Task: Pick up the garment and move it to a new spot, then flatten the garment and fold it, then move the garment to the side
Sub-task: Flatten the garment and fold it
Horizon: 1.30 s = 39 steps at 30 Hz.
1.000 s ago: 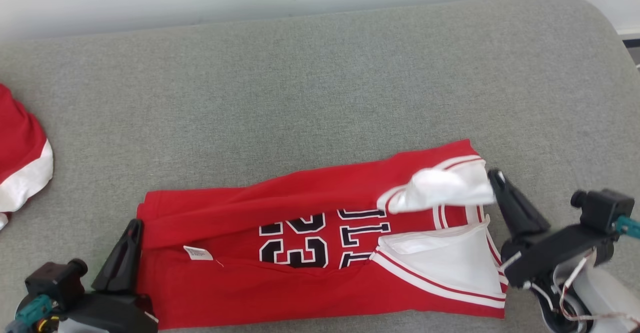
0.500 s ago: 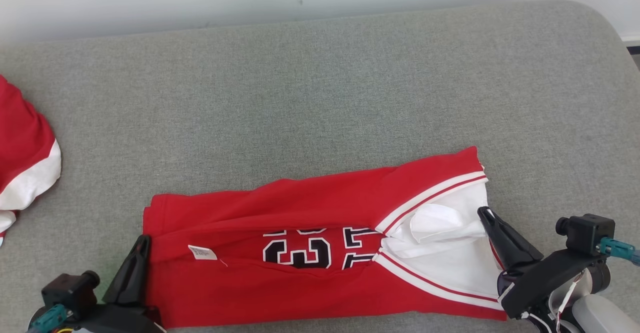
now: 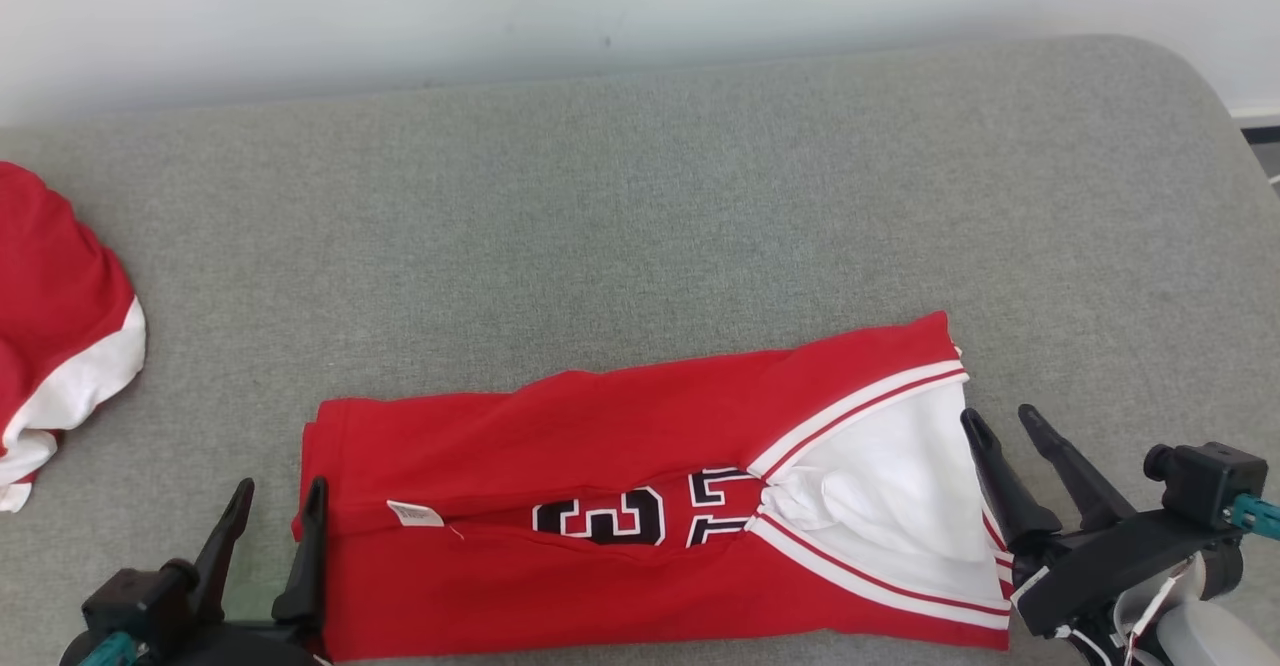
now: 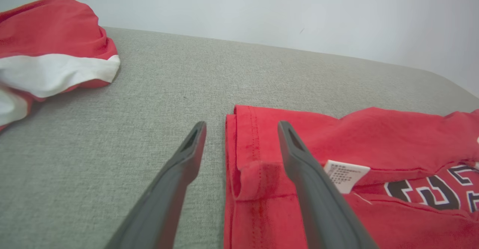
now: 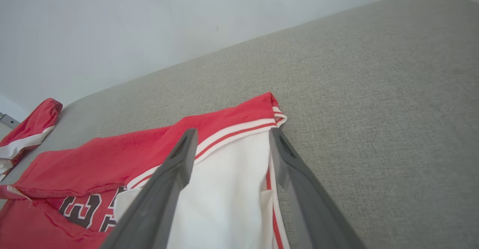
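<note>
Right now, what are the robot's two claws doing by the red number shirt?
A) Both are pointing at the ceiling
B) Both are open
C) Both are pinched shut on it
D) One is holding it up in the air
B: the left gripper and the right gripper both have their dark fingers spread apart, one at each end of the red jersey, which lies down on the grey cushion.

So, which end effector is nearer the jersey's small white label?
Left. The left end effector straddles the jersey's edge beside the label; the right end effector is at the far end.
</note>
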Available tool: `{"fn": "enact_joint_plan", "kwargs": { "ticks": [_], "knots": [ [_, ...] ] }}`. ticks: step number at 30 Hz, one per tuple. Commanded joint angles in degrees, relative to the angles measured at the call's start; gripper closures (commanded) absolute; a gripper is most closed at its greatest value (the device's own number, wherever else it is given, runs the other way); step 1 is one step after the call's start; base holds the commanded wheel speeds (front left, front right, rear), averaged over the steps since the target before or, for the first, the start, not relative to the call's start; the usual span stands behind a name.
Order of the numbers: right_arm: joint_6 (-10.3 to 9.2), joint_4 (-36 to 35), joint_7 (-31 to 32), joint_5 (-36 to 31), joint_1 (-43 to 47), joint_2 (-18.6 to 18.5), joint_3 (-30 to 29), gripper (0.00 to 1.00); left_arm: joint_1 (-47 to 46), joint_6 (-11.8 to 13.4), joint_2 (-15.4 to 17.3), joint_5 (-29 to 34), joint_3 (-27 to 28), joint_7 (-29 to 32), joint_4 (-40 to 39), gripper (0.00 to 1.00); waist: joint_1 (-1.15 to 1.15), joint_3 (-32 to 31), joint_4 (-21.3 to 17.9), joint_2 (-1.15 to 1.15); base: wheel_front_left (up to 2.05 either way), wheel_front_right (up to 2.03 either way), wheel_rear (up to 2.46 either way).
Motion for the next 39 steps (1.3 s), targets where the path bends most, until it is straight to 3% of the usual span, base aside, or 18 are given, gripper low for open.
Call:
{"fn": "enact_joint_plan", "kwargs": {
  "ticks": [1, 10, 21, 39],
  "knots": [
    [-0.03, 0.0, -0.7, -0.8, 1.0, 0.2, -0.9, 0.0, 2.0, -0.2, -0.6, 1.4, 1.1, -0.3, -1.0, 0.0, 0.0, -1.1, 0.3, 0.0, 0.0, 0.0, 0.0],
    [-0.03, 3.0, -0.5, -5.8, 2.4, 2.0, -6.4, 0.0, 6.7, 0.2, -4.1, 6.0, 6.1, -0.3, -6.1, 0.0, 0.0, -3.9, 1.4, 0.0, 0.0, 0.0, 0.0],
    [-0.03, 9.9, 4.3, -14.6, 0.7, 8.6, -12.9, 0.0, 10.6, -0.5, -7.7, 11.9, 10.1, -0.3, -10.2, 0.0, 0.0, -5.2, 3.5, 0.0, 0.0, 0.0, 0.0],
    [-0.03, 23.1, 9.1, -20.1, -4.3, 12.8, -13.7, 0.0, 10.5, -3.4, -11.7, 15.2, 13.3, -0.3, -10.1, 0.0, 0.0, -3.3, 6.6, 0.0, 0.0, 0.0, 0.0]
  ]
}}
